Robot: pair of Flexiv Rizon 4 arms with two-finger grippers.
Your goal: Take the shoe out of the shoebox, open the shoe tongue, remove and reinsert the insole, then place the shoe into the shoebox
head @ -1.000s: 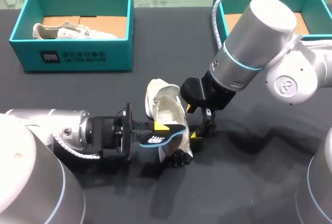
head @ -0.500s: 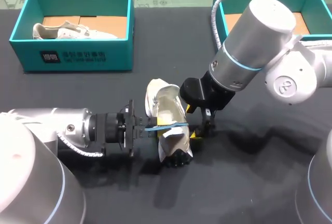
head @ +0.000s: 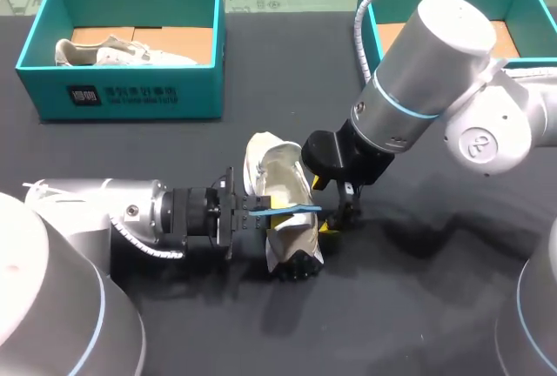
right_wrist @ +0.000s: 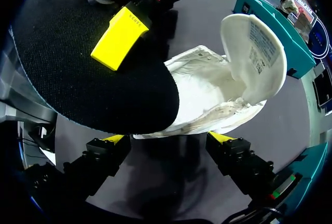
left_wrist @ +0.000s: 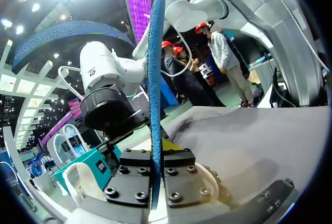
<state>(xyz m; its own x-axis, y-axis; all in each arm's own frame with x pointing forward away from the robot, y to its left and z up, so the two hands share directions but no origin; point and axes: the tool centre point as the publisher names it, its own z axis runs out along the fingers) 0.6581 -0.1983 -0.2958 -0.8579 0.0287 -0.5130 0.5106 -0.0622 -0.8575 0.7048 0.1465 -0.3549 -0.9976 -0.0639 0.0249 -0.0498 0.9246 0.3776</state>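
The left gripper (head: 263, 217), clamped shut on the insole (head: 294, 211), holds it on edge just over the shoe (head: 280, 180), which sits on the table (head: 435, 306) with its tongue folded back, apparently for reinsertion, while the right gripper (right_wrist: 168, 140) straddles it, probably as a brace; it is open and does not grip.

The insole (right_wrist: 88, 86) is matt, rough black cloth; the shoe (right_wrist: 207, 92) smooth white.
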